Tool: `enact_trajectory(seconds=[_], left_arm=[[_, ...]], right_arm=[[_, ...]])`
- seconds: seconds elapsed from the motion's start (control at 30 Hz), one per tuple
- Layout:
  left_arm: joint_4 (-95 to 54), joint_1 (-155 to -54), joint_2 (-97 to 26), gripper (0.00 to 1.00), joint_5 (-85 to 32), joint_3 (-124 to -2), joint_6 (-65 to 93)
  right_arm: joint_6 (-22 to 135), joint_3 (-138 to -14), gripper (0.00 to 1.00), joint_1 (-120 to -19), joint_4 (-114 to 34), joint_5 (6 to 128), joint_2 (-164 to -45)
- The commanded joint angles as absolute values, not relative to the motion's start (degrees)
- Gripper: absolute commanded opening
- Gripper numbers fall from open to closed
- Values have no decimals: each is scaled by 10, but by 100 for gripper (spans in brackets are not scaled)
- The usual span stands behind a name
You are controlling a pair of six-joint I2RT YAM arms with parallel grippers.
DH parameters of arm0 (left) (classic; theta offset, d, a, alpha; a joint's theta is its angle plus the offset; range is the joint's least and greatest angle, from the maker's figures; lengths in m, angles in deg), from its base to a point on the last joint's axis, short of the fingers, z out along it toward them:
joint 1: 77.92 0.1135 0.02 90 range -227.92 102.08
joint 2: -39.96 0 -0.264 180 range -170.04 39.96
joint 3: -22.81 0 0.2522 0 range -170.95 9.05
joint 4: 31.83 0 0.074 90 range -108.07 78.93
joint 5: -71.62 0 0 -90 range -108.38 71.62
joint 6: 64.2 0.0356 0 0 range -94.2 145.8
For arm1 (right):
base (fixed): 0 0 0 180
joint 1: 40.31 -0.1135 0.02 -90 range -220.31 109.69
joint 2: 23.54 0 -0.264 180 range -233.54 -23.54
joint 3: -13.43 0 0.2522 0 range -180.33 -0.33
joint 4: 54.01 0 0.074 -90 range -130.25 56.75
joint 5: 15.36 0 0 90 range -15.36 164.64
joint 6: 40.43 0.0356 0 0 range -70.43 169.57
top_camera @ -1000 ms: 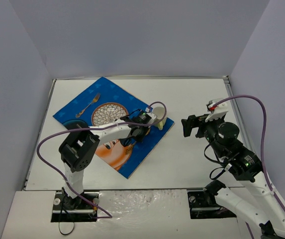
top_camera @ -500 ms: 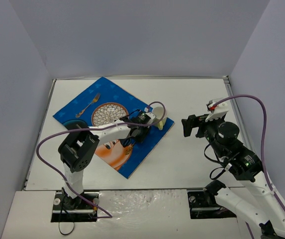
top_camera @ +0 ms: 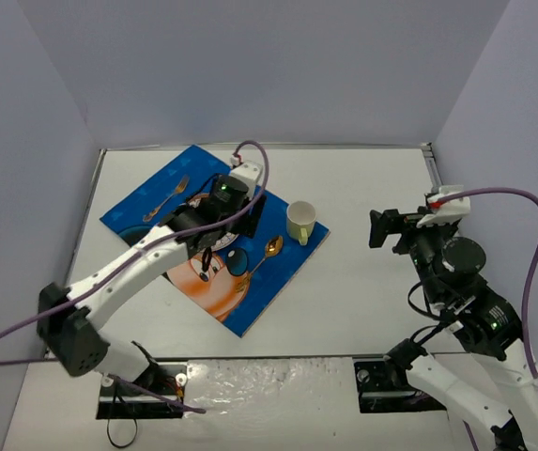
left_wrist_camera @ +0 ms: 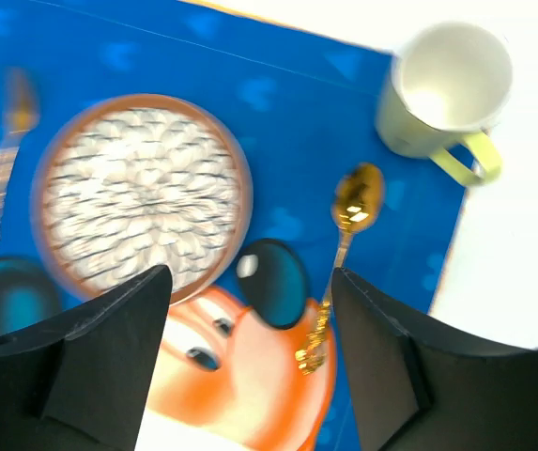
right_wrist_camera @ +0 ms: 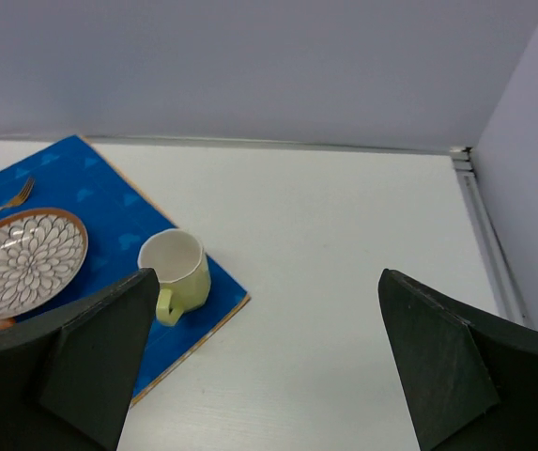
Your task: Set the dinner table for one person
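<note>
The dinner table (top_camera: pixel 372 178) is a wide white top. On it lies a blue cartoon placemat (top_camera: pixel 250 305) holding a gold fork (top_camera: pixel 165 197), a patterned plate (left_wrist_camera: pixel 142 193), a gold spoon (top_camera: pixel 266 253) and a pale yellow mug (top_camera: pixel 299 222). My left gripper (top_camera: pixel 208 252) hovers open above the mat, nothing between its fingers (left_wrist_camera: pixel 109 338). From its wrist I see the spoon (left_wrist_camera: pixel 344 240) and the mug (left_wrist_camera: pixel 447 85) ahead. The left arm covers most of the plate from above. My right gripper (right_wrist_camera: pixel 269 282) is open over bare table, right of the mug (right_wrist_camera: pixel 175 268).
Grey walls close in the table on three sides, and a metal strip (right_wrist_camera: pixel 480 216) runs along its right edge. The right arm (top_camera: pixel 456 272) stands well away from the mat. The plate (right_wrist_camera: pixel 24 258) and fork (right_wrist_camera: pixel 1 209) show at the right wrist view's left edge.
My left gripper has opened and drawn up and back to the left from beside the mug, and the spoon now lies bare on the mat. The right arm has shifted a little right.
</note>
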State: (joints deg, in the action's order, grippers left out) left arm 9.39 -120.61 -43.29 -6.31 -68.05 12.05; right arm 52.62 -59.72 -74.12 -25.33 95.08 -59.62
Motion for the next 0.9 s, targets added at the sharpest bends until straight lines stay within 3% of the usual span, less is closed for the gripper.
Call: enact_trajectory(seconds=[0.0, 0.33, 0.87], left_arm=[[167, -1184, -284, 70, 92, -685, 105], [314, -1159, -40, 96, 246, -611, 78], [391, -1159, 175, 97, 352, -515, 21]], right_arm=[[502, -632, 100, -740, -280, 1072, -559], [454, -598, 100, -744, -279, 1139, -493], [510, -546, 100, -746, -290, 1172, -486]])
